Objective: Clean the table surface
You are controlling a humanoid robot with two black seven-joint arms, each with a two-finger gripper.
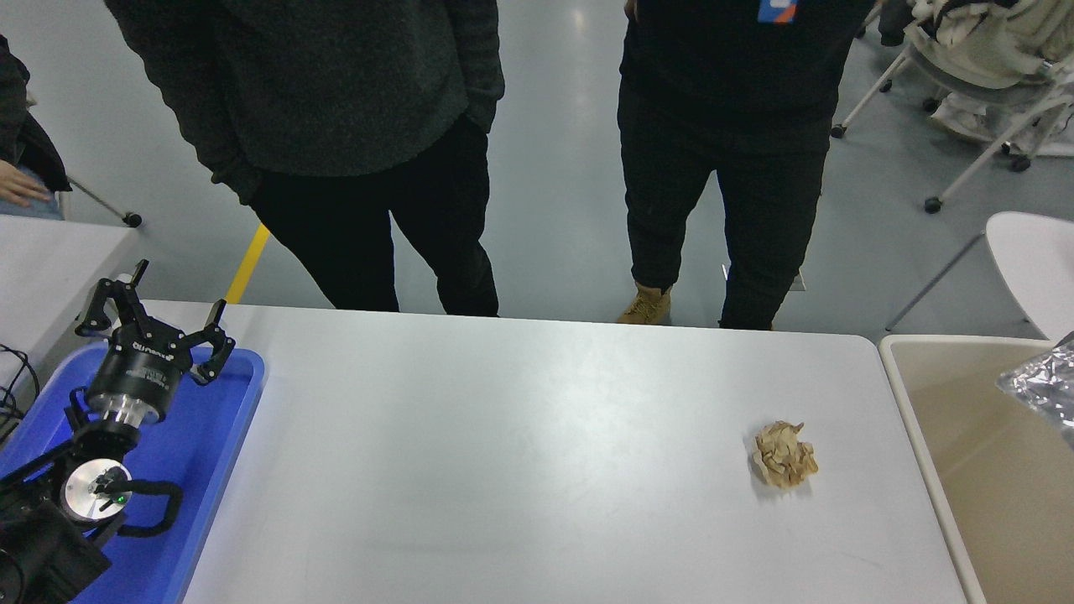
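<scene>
My left end effector [153,321] sits parked over the blue tray [222,470], fingers spread wide, holding nothing. One crumpled brown paper ball [784,454] is left on the white worktop [520,453] — near the beige bin [923,419]. A crinkled silver thing [1045,386] is cut off at the right edge; I can't see my right end effector.

The left hand [155,315] had white letters on its black body, but they were too small and blurry to read. No other words or numbers could be read.

Lone paper wad [784,455] on table surface [520,453]
</scene>
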